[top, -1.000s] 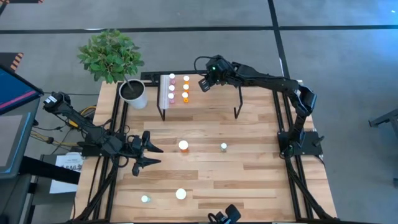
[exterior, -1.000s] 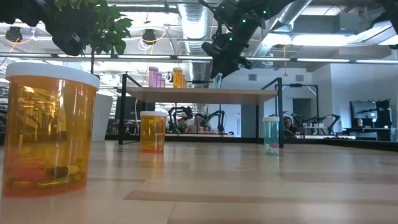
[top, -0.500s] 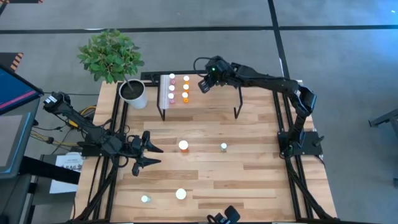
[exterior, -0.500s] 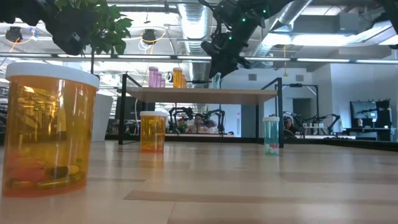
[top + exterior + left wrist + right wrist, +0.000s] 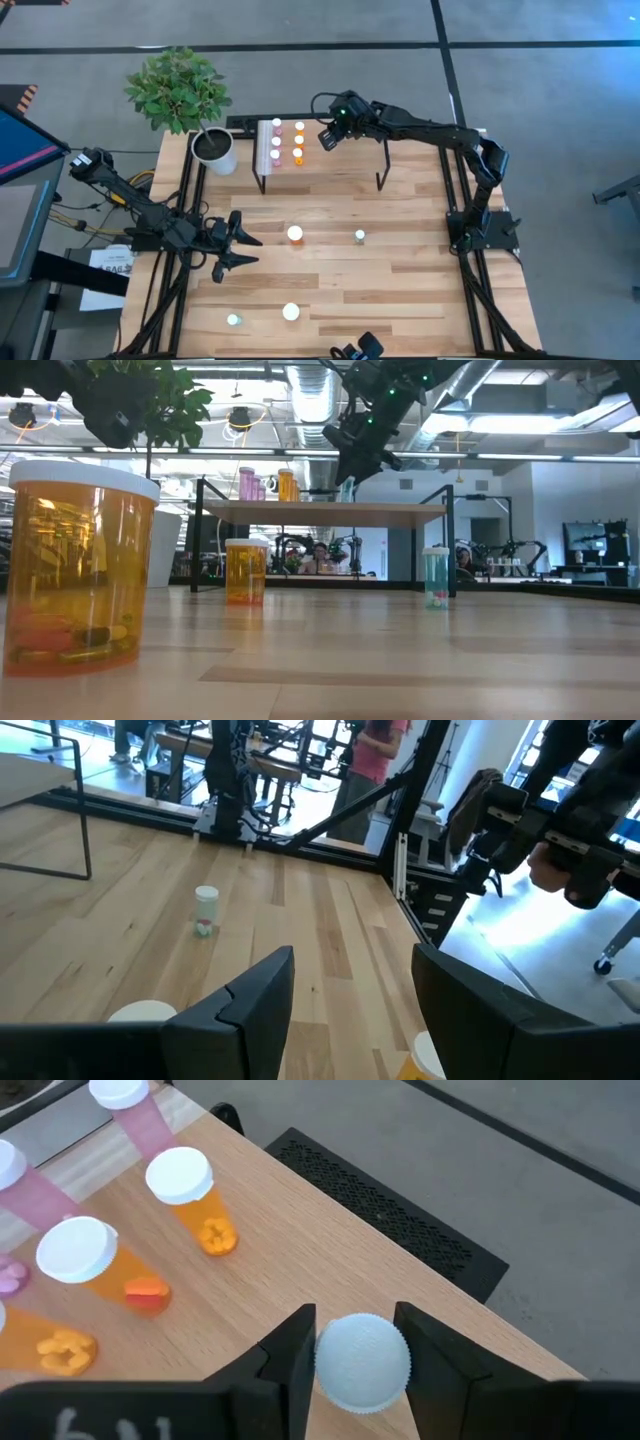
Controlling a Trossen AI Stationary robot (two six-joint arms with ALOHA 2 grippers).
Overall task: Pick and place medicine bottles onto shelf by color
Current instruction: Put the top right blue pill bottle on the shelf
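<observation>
The shelf (image 5: 350, 150) stands at the table's far middle. Three pink bottles (image 5: 277, 141) and three orange bottles (image 5: 298, 140) stand in two rows on its left part. My right gripper (image 5: 328, 135) is over the shelf just right of the orange row, shut on a small teal bottle (image 5: 347, 489) with a pale cap. My left gripper (image 5: 245, 250) hangs open and holds nothing above the table's left side. On the table stand two large orange bottles (image 5: 295, 234) (image 5: 291, 311) and two small teal bottles (image 5: 360, 237) (image 5: 233, 320). My right gripper pinches the teal bottle at its pale cap (image 5: 362, 1362), one finger (image 5: 292, 1352) on each side. The fingers slant down from the table's right and far side. The bottle hangs upright, its base at the shelf top (image 5: 330, 513); whether it touches, I cannot tell.
A potted plant in a white pot (image 5: 215, 150) stands left of the shelf. The shelf's right half (image 5: 360, 140) is bare wood. A small dark device (image 5: 360, 348) sits at the table's near edge. Black frame rails run along both table sides.
</observation>
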